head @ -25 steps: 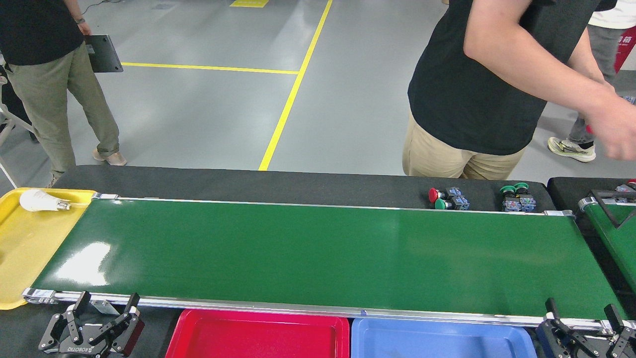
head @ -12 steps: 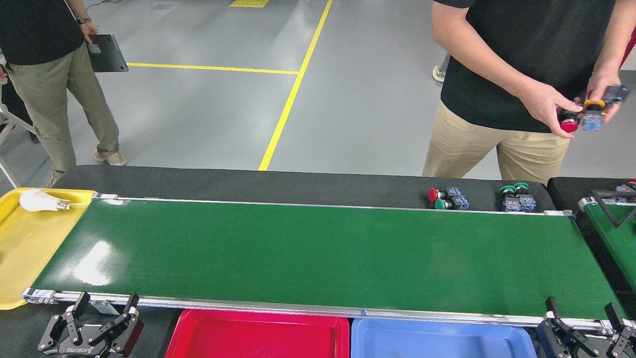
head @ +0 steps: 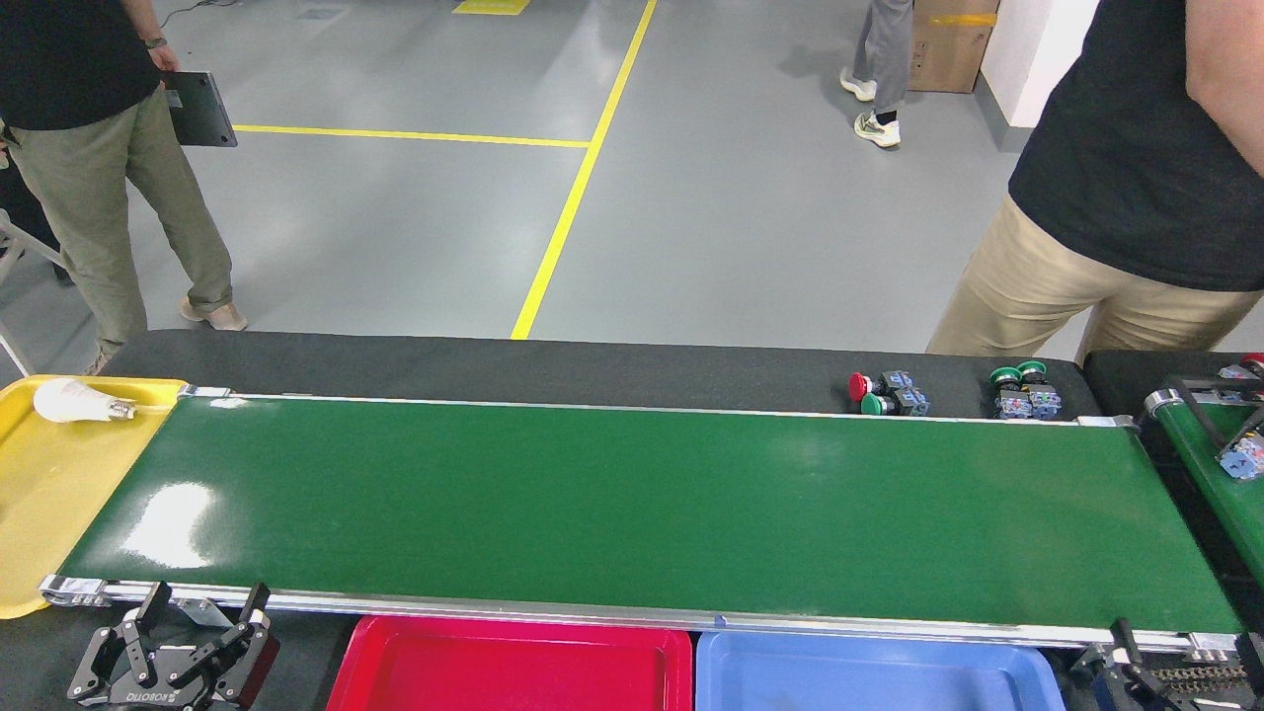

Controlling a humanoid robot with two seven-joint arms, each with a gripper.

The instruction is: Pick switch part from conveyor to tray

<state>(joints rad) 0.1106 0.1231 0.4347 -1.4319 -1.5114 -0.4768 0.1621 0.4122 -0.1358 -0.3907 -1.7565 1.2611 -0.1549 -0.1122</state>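
The conveyor (head: 632, 504) runs across the view, and its glossy green belt is bare. Switch parts lie off it, on the black padding behind the far rail: a red and green pair (head: 887, 393) and a green-capped cluster (head: 1022, 391). One more blue-bodied switch part (head: 1242, 458) rests on the small angled belt at the right edge. The red tray (head: 509, 664) sits below the near rail and holds nothing. My left gripper (head: 207, 598) is open just left of the tray. My right gripper (head: 1185, 642) is open at the bottom right corner, partly cut off.
A blue tray (head: 874, 679) adjoins the red one. A yellow tray (head: 39, 513) at the left end holds a white bulb (head: 74, 402). One person stands behind the conveyor's right end (head: 1136, 197), another at far left (head: 89, 148) with a tablet.
The person behind the belt has stepped right, and a switch part now lies on the small angled belt. The right gripper sits slightly lower in view and is more cut off.
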